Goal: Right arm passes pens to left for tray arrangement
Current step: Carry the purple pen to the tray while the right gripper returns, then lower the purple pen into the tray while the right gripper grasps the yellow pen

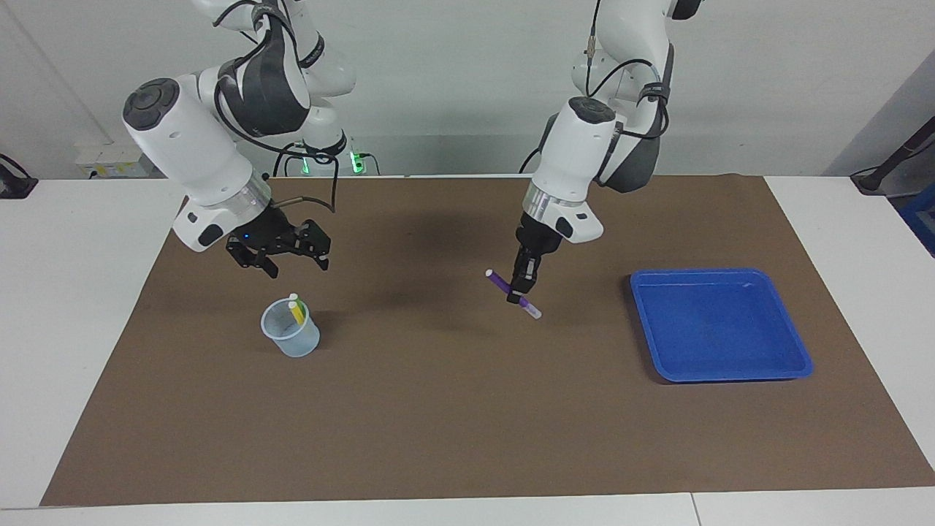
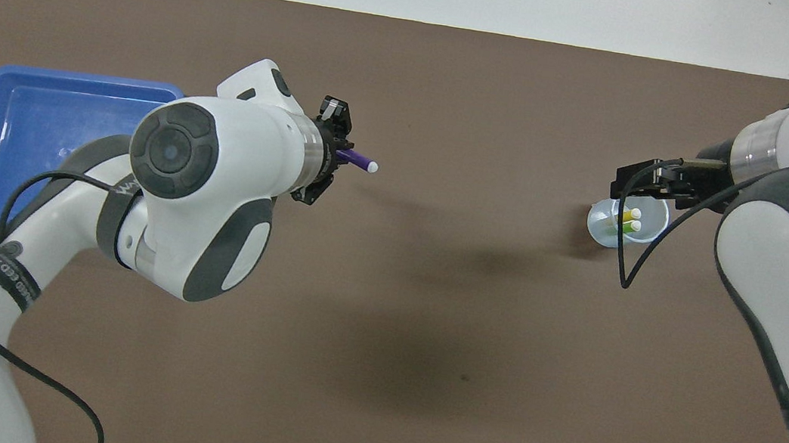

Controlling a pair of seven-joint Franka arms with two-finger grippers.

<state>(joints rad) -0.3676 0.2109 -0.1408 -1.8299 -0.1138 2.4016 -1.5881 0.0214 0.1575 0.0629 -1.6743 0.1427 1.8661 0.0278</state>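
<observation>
Facing view: the left gripper (image 1: pixel 523 290) hangs over bare mat, between the cup (image 1: pixel 291 329) and the blue tray (image 1: pixel 719 324), clamped on the middle of a purple pen (image 1: pixel 513 294). The pen's long axis is slanted, one pale tip raised toward the cup's end of the table, the other dipping toward the tray. The tray lies toward the left arm's end, well apart from the pen, and looks empty. The right gripper (image 1: pixel 279 256) hovers well above the cup with its jaws wide and nothing between them. The cup holds a yellow pen (image 1: pixel 295 310), standing on end; a green pen beside it is hard to make out here.

Overhead view: the left arm covers part of the tray (image 2: pixel 33 128). The purple pen (image 2: pixel 357 161) pokes out past the left gripper (image 2: pixel 331 152), pointing away from the tray. The right gripper (image 2: pixel 647 185) sits over the cup (image 2: pixel 627 222), where yellow and green pens show side by side.
</observation>
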